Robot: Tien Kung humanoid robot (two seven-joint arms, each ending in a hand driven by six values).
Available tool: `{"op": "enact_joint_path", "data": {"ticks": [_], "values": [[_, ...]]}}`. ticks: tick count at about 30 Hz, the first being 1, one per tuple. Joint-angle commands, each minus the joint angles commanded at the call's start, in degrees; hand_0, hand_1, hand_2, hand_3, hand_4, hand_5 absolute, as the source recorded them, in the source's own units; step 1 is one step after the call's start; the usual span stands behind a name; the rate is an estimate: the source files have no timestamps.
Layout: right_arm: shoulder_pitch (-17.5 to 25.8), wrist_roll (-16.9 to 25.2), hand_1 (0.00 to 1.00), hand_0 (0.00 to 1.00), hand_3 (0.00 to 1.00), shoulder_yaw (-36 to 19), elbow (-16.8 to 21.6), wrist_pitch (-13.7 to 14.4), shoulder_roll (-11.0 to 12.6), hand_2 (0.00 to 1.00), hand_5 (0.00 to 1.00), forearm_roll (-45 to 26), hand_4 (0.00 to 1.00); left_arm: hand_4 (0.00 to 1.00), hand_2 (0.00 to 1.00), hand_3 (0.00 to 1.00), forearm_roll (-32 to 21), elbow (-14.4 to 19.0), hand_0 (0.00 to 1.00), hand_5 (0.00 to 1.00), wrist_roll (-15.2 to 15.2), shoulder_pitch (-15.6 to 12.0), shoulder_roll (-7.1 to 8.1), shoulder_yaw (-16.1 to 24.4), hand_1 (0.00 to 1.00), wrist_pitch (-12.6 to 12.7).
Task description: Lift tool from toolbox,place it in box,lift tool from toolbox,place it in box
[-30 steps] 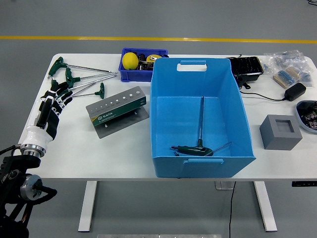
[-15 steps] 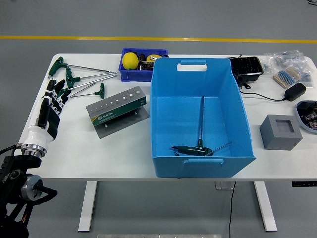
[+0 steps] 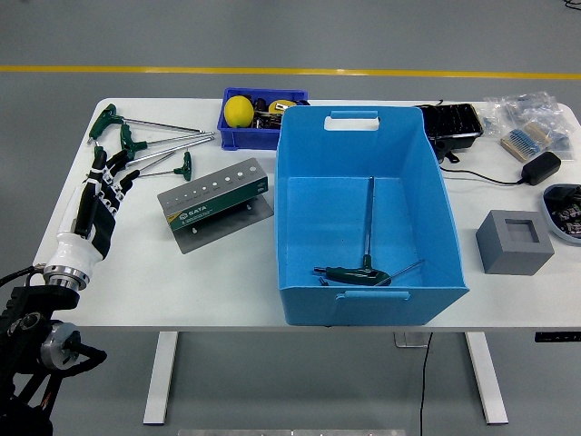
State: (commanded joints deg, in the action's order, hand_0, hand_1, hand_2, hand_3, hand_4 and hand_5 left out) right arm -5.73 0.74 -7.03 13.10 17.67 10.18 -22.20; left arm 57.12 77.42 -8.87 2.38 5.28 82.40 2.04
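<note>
Four green T-handle hex keys lie on the white table at the far left. My left hand hovers just in front of them, fingers spread and empty, fingertips near the closest key. A big blue box stands mid-table with T-handle tools lying on its floor. A green tool holder sits between hand and box. The right arm is out of view.
A small blue bin with a yellow ball stands behind the box. At the right are a black tray, a power adapter, a grey block, plastic bags and a bowl.
My left hand has shifted slightly right and forward toward the hex keys, its fingers staying spread. Nothing else moved.
</note>
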Motion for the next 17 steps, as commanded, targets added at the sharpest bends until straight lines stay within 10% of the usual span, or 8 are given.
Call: {"op": "enact_joint_path", "data": {"ticks": [17], "values": [[-0.15,0.19,0.638,0.682,0.565,0.5,-0.04,-0.26,0.13,0.71,0.736,-0.53,0.789,0.936,0.928,0.825,-0.6,-0.34,0.923,0.908,1.1,0.25,0.05,-0.95,0.813,-1.22]]}}
